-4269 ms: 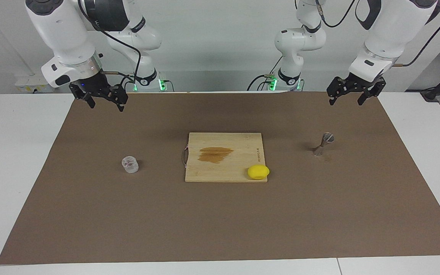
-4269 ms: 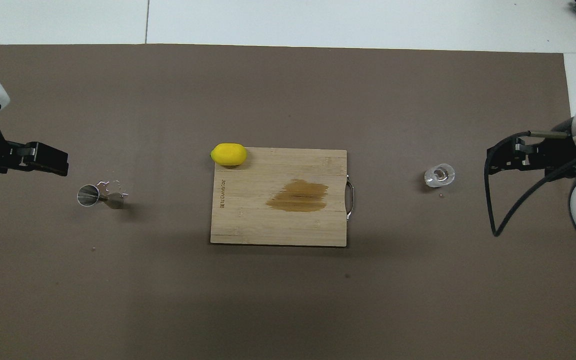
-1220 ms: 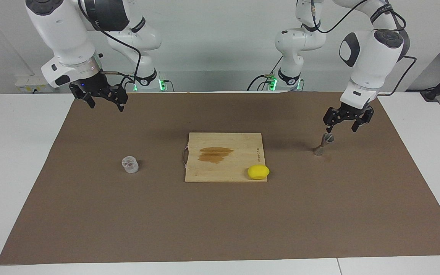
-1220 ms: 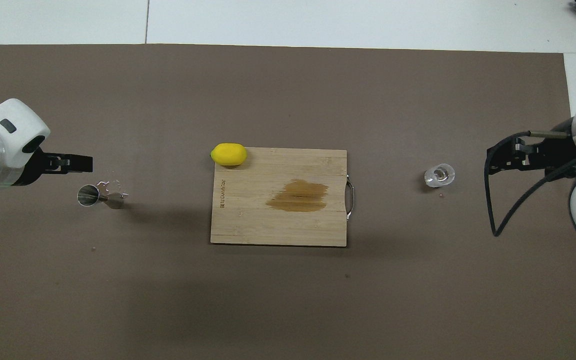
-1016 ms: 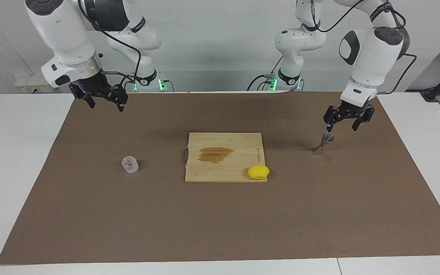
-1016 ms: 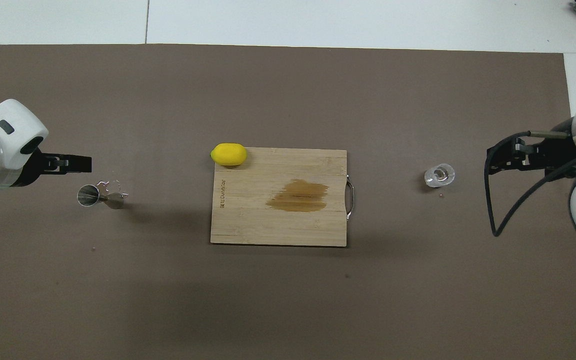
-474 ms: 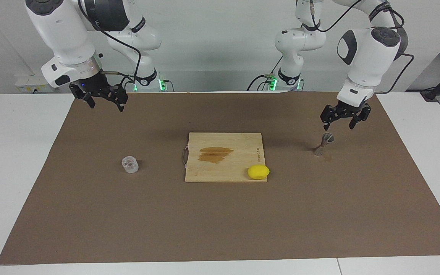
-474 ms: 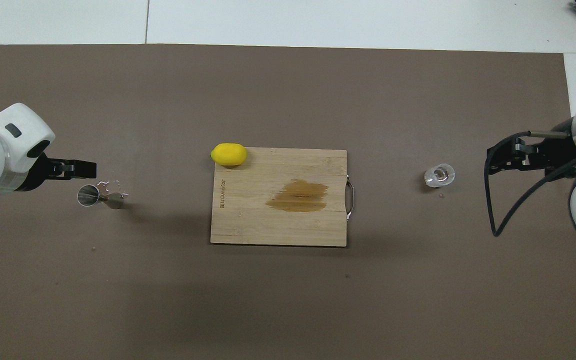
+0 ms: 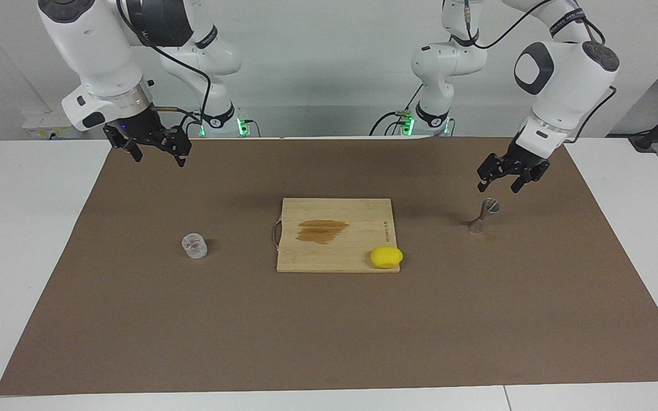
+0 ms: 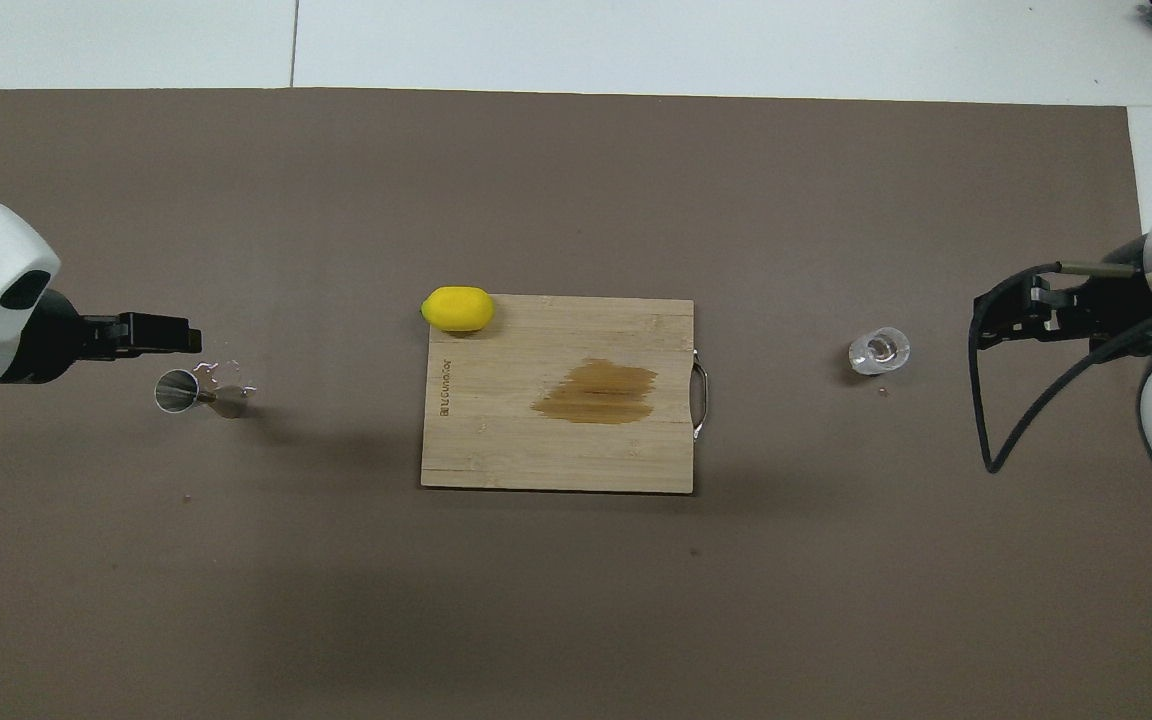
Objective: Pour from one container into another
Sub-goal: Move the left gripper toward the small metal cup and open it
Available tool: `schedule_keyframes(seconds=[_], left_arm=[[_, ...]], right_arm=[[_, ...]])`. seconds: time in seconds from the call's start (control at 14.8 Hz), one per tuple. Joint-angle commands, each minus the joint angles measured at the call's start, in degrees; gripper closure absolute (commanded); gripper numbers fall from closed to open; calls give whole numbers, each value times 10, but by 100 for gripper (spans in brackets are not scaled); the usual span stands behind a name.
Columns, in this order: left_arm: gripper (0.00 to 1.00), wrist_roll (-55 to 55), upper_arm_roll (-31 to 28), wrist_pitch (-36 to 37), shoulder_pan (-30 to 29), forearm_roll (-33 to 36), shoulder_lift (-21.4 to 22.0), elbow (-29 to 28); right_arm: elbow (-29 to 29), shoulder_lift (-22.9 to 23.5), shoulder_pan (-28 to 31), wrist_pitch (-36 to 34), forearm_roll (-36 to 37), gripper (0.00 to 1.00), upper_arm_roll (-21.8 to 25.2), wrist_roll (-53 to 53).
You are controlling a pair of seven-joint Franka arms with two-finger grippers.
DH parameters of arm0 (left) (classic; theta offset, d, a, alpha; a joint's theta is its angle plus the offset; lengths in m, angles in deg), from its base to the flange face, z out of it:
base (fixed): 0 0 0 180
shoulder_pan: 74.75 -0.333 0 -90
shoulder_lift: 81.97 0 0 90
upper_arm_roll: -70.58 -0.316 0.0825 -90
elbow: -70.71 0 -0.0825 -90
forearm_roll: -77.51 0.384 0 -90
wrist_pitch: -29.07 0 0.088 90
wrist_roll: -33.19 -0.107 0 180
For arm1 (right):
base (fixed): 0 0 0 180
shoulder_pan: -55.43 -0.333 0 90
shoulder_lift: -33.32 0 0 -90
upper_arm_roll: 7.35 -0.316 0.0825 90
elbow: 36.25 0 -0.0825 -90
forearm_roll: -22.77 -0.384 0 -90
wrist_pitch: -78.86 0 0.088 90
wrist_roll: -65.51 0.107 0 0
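The left tool (image 9: 500,181) has tilted and drifted a little in the last second, toward the middle of the facing view, and hangs in the air at that view's right just above the metal jigger (image 9: 484,215). Its fingers are spread wide and hold nothing, clear of the jigger's rim. The shift reads as lining up for a grasp, so the job is at its very start: nothing has been lifted or poured.

The jigger stands on the brown mat (image 9: 329,331) over the worktop (image 9: 20,228), at the facing view's right. The glass cup (image 9: 195,246) sits untouched at that view's left of centre, well apart from the jigger, with the cutting board (image 9: 334,251) and lemon (image 9: 386,257) between them.

The right tool (image 9: 155,149) has not moved; it waits in the facing view's upper left, fingers apart and empty.

From overhead, the left tool (image 10: 151,334) shows side-on as a dark bar, so its spread cannot be read there, and both arms are cut off by the picture's edges. What the cup (image 10: 879,351) holds is hard to make out. A few pale glints beside the jigger (image 10: 198,392) cannot be identified.
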Motion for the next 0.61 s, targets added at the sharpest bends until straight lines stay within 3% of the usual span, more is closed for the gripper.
schedule_keyframes(seconds=[0.0,0.34,0.54], left_arm=[[0,-127,0,5,-31,-45,-32,23],[0,-298,0,9,-64,-86,-100,79],[0,-451,0,32,-96,-102,-113,79]], right_arm=[[6,-7,6,5,1,0,-4,-8],[6,-7,6,5,1,0,-4,-8],[6,-7,6,5,1,0,-4,-8]])
